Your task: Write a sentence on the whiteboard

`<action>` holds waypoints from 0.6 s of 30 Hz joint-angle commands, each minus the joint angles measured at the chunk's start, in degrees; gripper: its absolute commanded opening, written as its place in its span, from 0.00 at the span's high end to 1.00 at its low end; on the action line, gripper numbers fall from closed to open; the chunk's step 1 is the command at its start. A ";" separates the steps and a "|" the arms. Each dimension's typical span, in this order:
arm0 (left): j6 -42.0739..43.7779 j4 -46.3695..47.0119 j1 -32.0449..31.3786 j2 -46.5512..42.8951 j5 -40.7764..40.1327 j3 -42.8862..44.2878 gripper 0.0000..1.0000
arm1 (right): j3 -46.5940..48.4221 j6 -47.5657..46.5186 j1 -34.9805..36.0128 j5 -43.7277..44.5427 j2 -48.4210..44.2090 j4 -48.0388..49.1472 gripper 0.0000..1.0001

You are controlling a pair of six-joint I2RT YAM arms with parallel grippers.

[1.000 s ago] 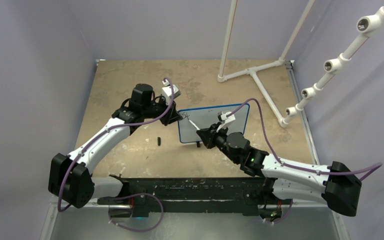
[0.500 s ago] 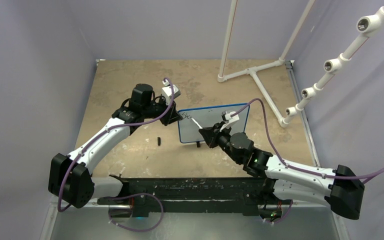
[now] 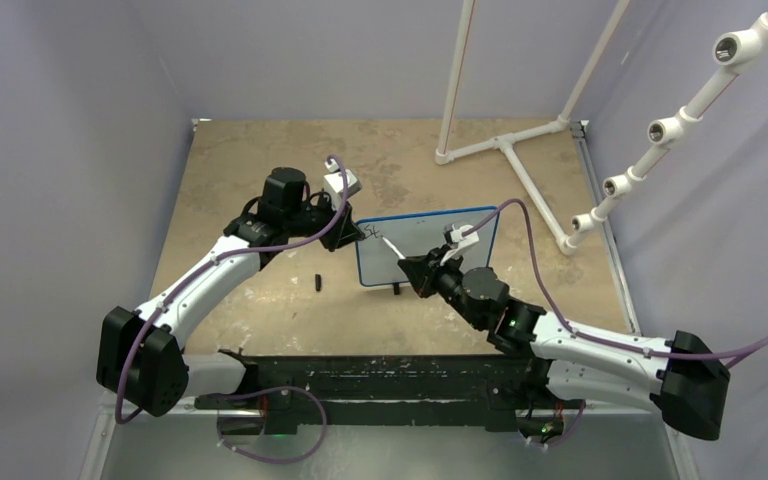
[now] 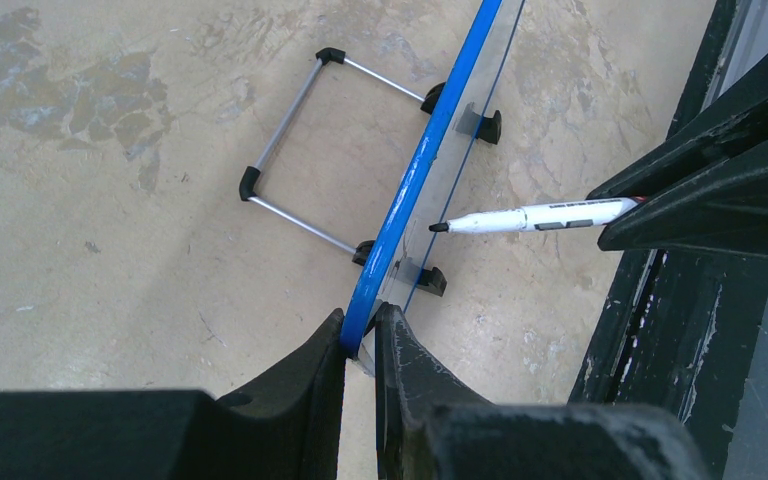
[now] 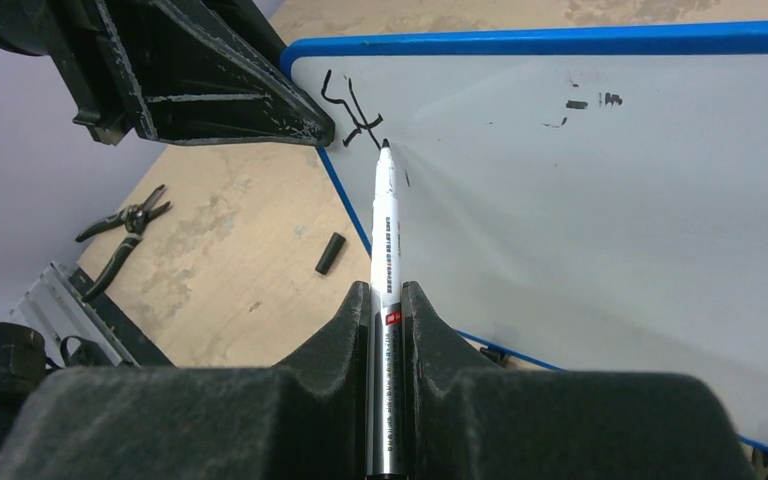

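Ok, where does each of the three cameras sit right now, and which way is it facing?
Top external: above and behind the bases, looking down at the table; both arms show, meeting at the whiteboard.
Left wrist: on the left arm, looking along the board's blue edge; the left jaws clamp that edge.
Right wrist: on the right arm, facing the writing surface; the right jaws hold the marker, tip beside the sentence.
Shared: both wrist views show whiteboard and marker.
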 commanded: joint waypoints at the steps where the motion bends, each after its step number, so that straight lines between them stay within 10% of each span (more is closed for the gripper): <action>1: 2.19 0.30 0.03 -1.47 -1.37 -0.41 1.00 | 0.88 -1.26 -0.16 0.46 0.94 3.81 1.00; 18: 2.27 0.20 0.03 -1.38 -1.36 -0.43 1.00 | 1.46 0.34 -0.16 3.70 3.34 2.20 1.00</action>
